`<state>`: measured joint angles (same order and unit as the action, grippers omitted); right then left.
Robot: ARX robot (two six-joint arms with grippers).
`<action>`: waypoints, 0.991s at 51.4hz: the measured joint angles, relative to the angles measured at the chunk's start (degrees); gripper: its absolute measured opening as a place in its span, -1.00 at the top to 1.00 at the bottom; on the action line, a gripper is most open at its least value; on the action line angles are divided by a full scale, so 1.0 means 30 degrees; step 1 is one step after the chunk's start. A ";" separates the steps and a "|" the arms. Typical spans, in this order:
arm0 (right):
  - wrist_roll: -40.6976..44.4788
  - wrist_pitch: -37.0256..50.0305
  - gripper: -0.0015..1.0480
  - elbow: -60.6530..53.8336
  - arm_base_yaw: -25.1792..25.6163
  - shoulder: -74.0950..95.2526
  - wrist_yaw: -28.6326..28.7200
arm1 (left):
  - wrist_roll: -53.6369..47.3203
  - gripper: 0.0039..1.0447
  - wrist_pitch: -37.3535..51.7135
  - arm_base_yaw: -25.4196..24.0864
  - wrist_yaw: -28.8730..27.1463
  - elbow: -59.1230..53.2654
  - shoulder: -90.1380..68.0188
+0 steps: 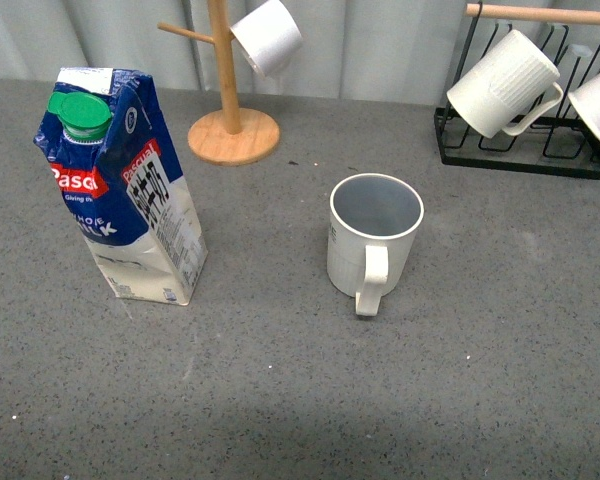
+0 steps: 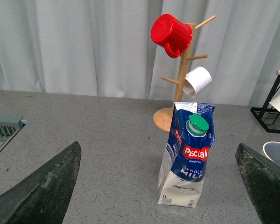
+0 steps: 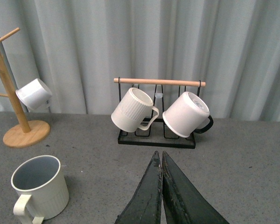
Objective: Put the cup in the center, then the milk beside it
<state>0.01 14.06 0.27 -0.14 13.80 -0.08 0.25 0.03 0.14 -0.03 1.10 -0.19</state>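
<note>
Showing red cup (image 2: pixel 171 33) beyond milk (image 2: pixel 189 156): left wrist view only.

There is one milk carton (image 1: pixel 120 190), standing at the left of the table (image 1: pixel 280 400). There are two holders: one wooden stand (image 1: pixel 225 100) at the far left and one black rack (image 1: pixel 520 158) at the far right. There are five cups in all. One smooth cup (image 1: pixel 373 250) stands upright near the middle of the table. Two hang on the wooden stand, a white cup (image 1: pixel 267 36) and a red cup (image 2: pixel 171 33). Two hang on the black rack, a ribbed mug (image 1: pixel 500 85) and a smooth mug (image 3: pixel 185 114).
</note>
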 joint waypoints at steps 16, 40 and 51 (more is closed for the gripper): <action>0.0000 -0.1770 0.98 0.0007 0.0000 -0.1719 0.0000 | 0.0000 -0.88 0.0000 0.0000 0.0000 0.0000 0.0000; 0.0007 -0.4663 0.61 0.0015 0.0000 -0.4517 0.0051 | 0.0000 -0.88 0.0000 0.0000 0.0007 0.0000 0.0000; 0.0007 -0.4663 -0.04 0.0015 0.0000 -0.4517 0.0051 | 0.0000 -0.88 0.0000 0.0000 0.0007 0.0000 0.0000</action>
<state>0.03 0.08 0.32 -0.14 0.25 0.08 0.25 0.03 0.14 -0.01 1.10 -0.19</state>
